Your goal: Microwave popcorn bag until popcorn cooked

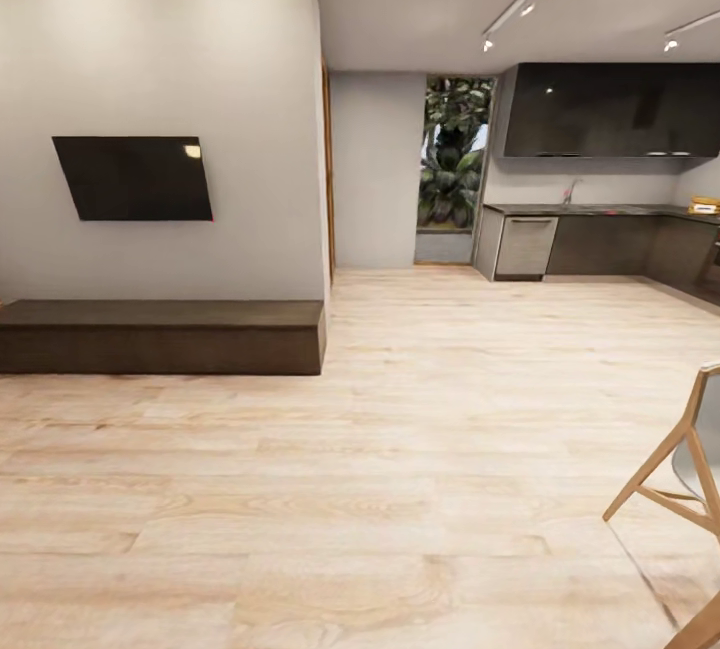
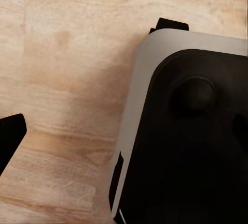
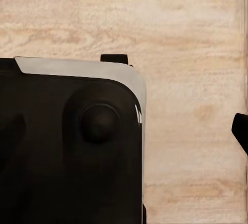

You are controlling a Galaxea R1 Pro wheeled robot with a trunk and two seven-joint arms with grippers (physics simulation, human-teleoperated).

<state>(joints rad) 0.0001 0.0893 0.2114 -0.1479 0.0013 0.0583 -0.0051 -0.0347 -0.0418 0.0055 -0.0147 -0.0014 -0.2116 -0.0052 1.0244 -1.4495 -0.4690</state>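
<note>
Kitchen (image 1: pixel 600 179) sits at the far right of the head view, well apart from the robot across a wide stretch of pale wood floor (image 1: pixel 400 449). Dark glossy upper cabinets (image 1: pixel 610 109) hang over the countertop (image 1: pixel 590 210), a grey slab with dark fronts below and a steel-fronted appliance (image 1: pixel 525 246) at its near end. A tap (image 1: pixel 569 191) stands on the slab; at the slab's far right edge lies a small yellowish item (image 1: pixel 705 204) (too small to identify, so the popcorn bag cannot be placed from these pictures). Between kitchen and the grey partition wall (image 1: pixel 160 129) a tall window (image 1: pixel 455 154) shows green plants. The partition carries a dark wall screen (image 1: pixel 135 179) above a long low dark bench (image 1: pixel 160 334). A wooden chair leg frame (image 1: pixel 680 469) enters at the right edge. Left wrist view: floor planks below, the robot's grey-and-black base (image 2: pixel 191 131) alongside, and one dark fingertip (image 2: pixel 11 136) at the frame edge; the second finger shows faintly against the base at the right edge, so the jaw is open, and nothing lies between or near the jaws. Right wrist view: same floor, same base (image 3: pixel 72 141), one dark fingertip (image 3: pixel 241 131) at the edge; the second shows faintly against the base at the left edge, so this jaw is likewise open.
</note>
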